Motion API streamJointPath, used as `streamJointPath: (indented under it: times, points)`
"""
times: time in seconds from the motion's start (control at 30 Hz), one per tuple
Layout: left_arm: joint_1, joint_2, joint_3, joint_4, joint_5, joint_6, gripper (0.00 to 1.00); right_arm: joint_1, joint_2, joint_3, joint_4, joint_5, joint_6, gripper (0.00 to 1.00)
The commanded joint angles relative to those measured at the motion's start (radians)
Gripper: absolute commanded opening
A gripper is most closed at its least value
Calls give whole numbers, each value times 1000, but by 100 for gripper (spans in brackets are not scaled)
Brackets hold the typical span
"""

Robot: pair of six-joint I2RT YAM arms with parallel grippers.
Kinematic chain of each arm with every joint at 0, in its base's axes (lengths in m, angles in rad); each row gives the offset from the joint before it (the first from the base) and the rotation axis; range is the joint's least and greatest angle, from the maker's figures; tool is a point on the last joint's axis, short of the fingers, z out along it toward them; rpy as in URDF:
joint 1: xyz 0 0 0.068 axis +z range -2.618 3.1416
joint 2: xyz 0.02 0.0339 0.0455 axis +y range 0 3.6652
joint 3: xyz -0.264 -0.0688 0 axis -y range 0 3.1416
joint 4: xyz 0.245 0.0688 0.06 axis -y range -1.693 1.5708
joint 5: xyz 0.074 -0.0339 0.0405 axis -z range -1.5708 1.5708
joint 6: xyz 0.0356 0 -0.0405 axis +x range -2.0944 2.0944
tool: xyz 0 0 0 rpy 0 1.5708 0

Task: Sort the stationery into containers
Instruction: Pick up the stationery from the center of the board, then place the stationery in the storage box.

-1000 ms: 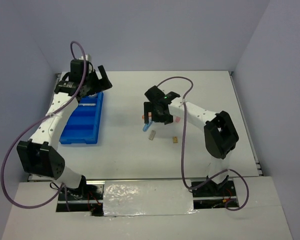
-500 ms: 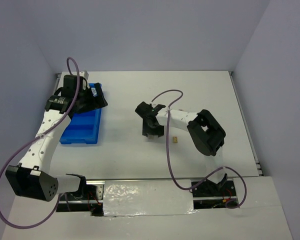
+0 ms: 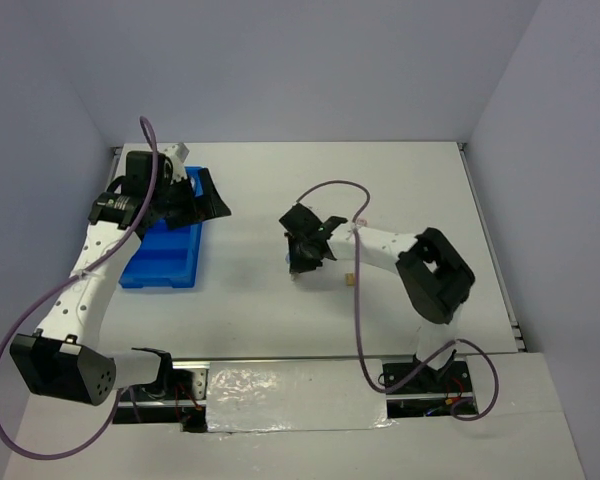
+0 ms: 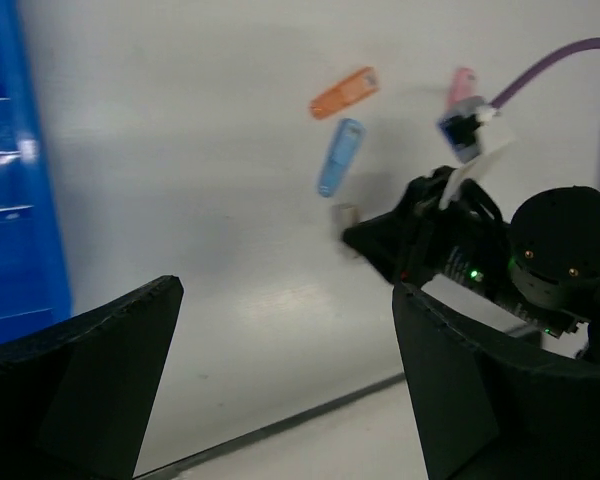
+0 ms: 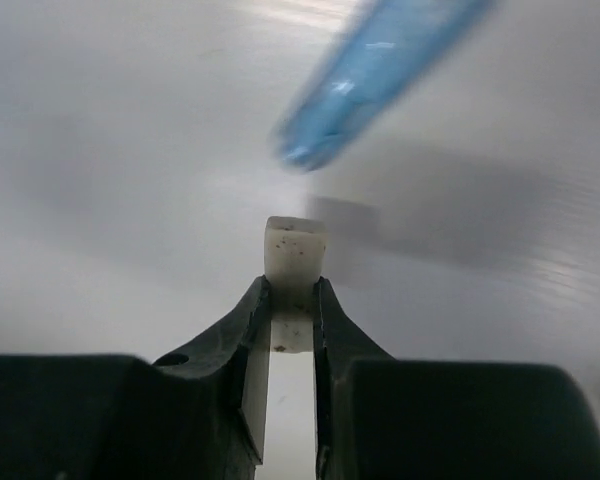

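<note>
**Right pincer closes on a small block**

A second ago the right pincer (image 5: 292, 298) hung spread above the capsules. It has since dropped and now pinches a small whitish block (image 5: 295, 250) just beside the light-blue capsule (image 5: 380, 75). Whether the block has left the tabletop (image 5: 100, 150) is hard to tell from this close view. The left pincer (image 3: 205, 197), spread wide, has turned at the far end of the blue tray (image 3: 160, 262) to face the centre. The grasp looks made, so carrying the block to a compartment should come next.

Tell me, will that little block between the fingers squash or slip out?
Probably stiff: the block shows square corners in the right gripper. It might slip, since only its near end is pinched. Flat sides suggest no rolling.
</note>
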Motion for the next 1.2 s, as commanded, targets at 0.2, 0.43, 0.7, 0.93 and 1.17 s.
streamJointPath:
  times: [0.2, 0.43, 0.7, 0.93, 1.17]
  points:
    - [-16, -5, -101, 276, 461, -341, 99, 18, -333, -1, 408, -525, -349, 5]
    - [-41, -9, -122, 320, 531, -385, 92, 17, -324, 92, 372, -516, -349, 7]
    - [-42, -6, -161, 334, 540, -395, 58, 17, -295, 154, 349, -513, -358, 7]
    - [-42, 14, -129, 336, 541, -378, 0, 14, -263, 185, 364, -541, -338, 10]
    - [55, 43, -43, 107, 227, -295, 0, -81, -296, 129, 353, -484, -245, 100]
